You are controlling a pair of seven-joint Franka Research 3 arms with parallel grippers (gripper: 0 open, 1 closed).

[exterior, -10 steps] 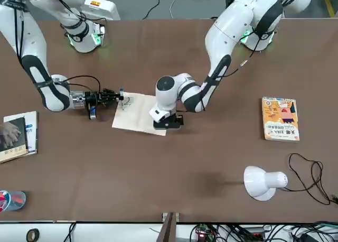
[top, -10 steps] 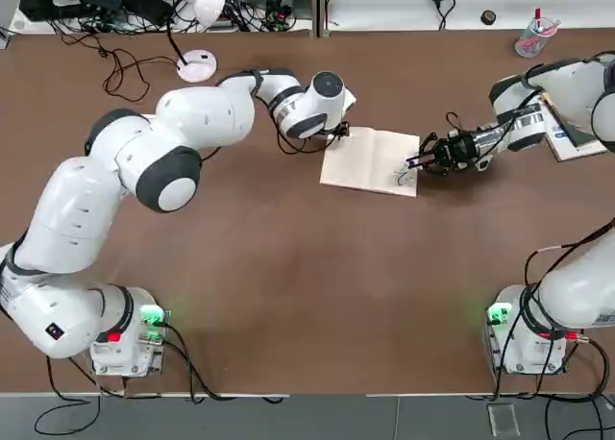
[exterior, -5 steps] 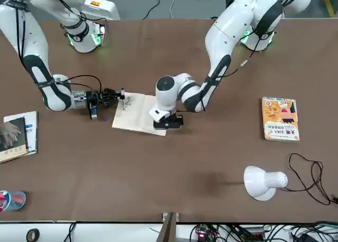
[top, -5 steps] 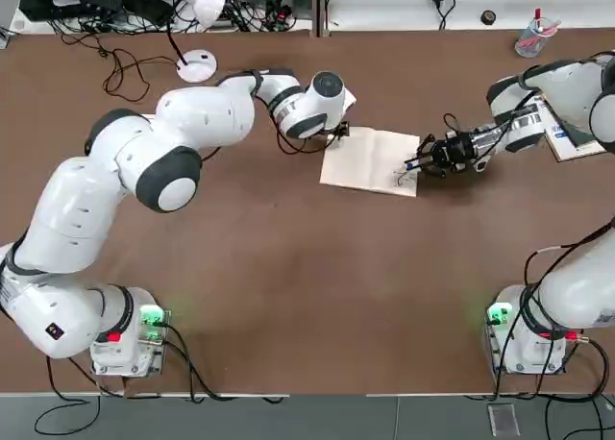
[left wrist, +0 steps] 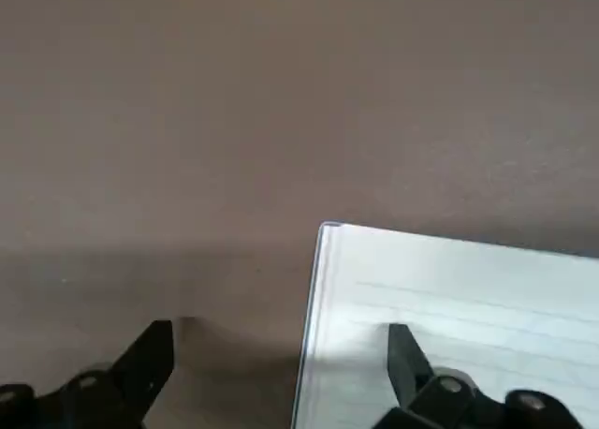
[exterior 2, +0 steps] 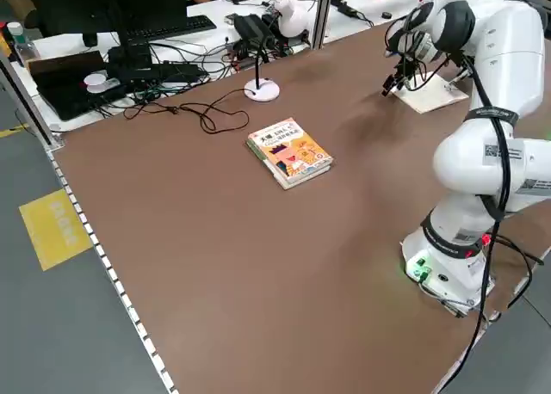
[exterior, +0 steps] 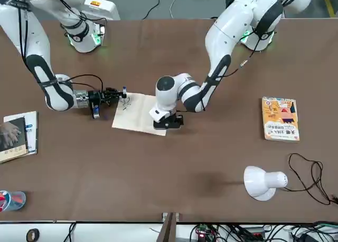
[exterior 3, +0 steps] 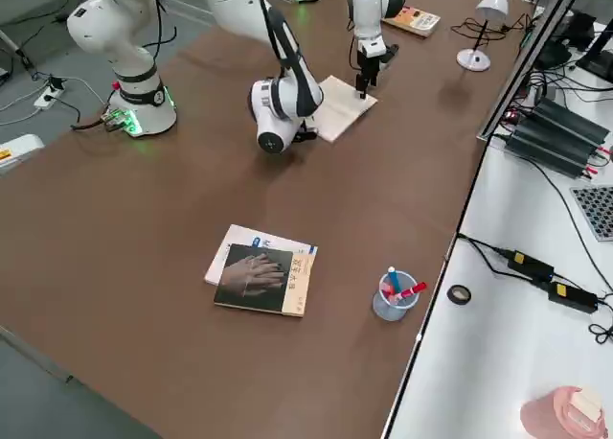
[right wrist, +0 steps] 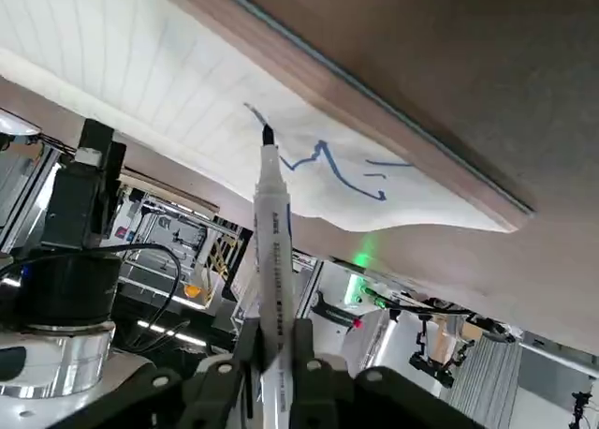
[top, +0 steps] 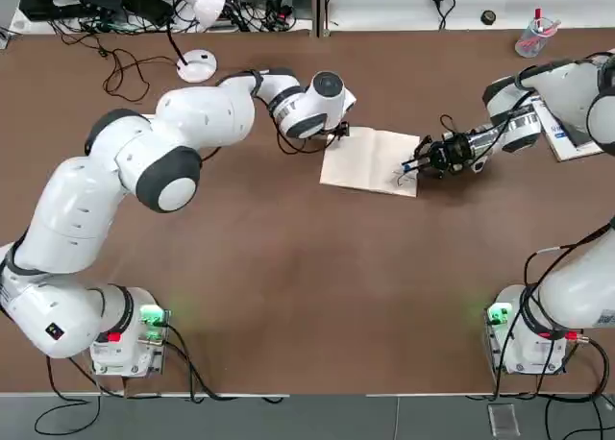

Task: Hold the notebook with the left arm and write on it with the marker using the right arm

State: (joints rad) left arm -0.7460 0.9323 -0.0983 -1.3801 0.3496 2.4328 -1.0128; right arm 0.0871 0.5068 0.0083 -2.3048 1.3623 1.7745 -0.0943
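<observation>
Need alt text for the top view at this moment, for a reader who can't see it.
The right gripper, shut on the marker, holds its tip at the scribbled right edge of the open notebook on a brown table. The left gripper presses on the notebook's far left corner, with both white arms reaching in from their green-lit bases.

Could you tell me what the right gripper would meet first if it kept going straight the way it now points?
The notebook. The right gripper, shut on the marker, points at the scribbled page; the marker tip already looks at or barely off the paper. Farther along sits the left gripper.
</observation>
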